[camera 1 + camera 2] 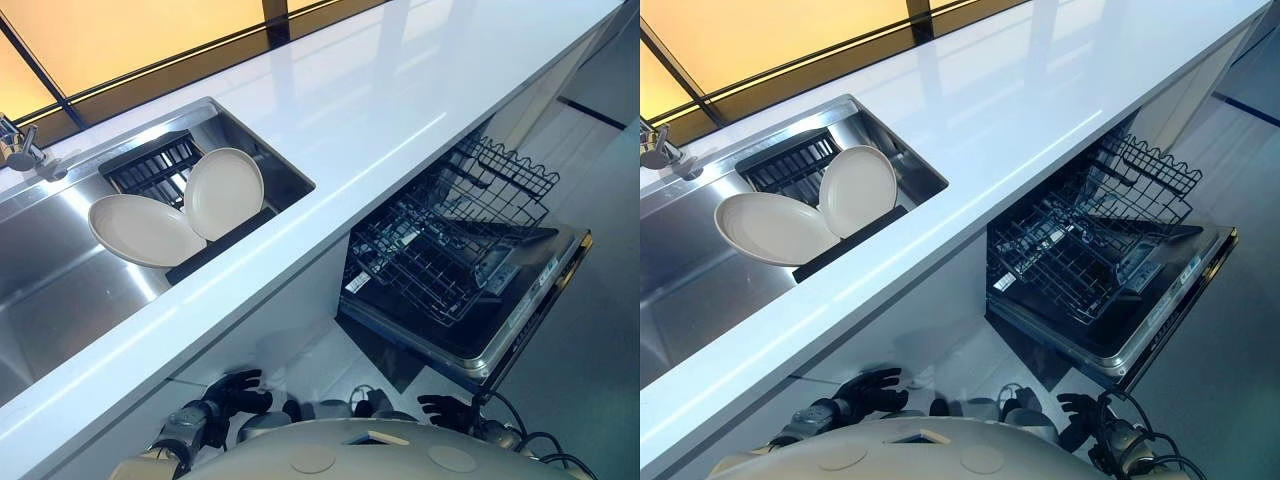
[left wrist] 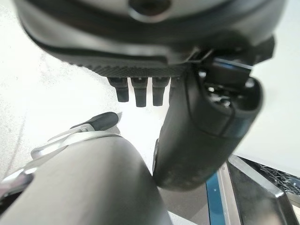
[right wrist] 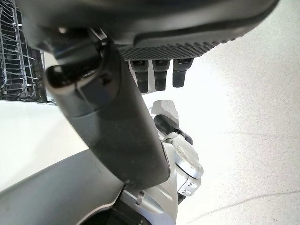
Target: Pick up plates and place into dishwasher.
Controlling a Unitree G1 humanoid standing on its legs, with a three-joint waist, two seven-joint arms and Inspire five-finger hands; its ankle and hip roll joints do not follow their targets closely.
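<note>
The long white counter (image 1: 400,110) runs across everything, and under its right part the dishwasher (image 1: 520,300) stands with its door dropped and its wire basket (image 1: 440,250) pulled out, nothing in it that I can see. To the left the steel sink (image 1: 60,290) is let into the counter, with a tap (image 1: 20,150) at its far corner and a black rack (image 1: 150,165) at its right end. The two plates (image 1: 145,230) (image 1: 224,192) stand in that rack on edge, leaning and overlapping, the left one tipped lower, the right one nearly upright. Both hands hang low, below the counter's front edge: the left hand (image 1: 235,392) is under the sink end and nearer the plates, the right hand (image 1: 447,410) by the dishwasher door. From the left hand the plates lie up and beyond the counter's lip, which I'd say is what stands in the way. Both hands' fingers look loosely spread and hold nothing, though they show poorly.
</note>
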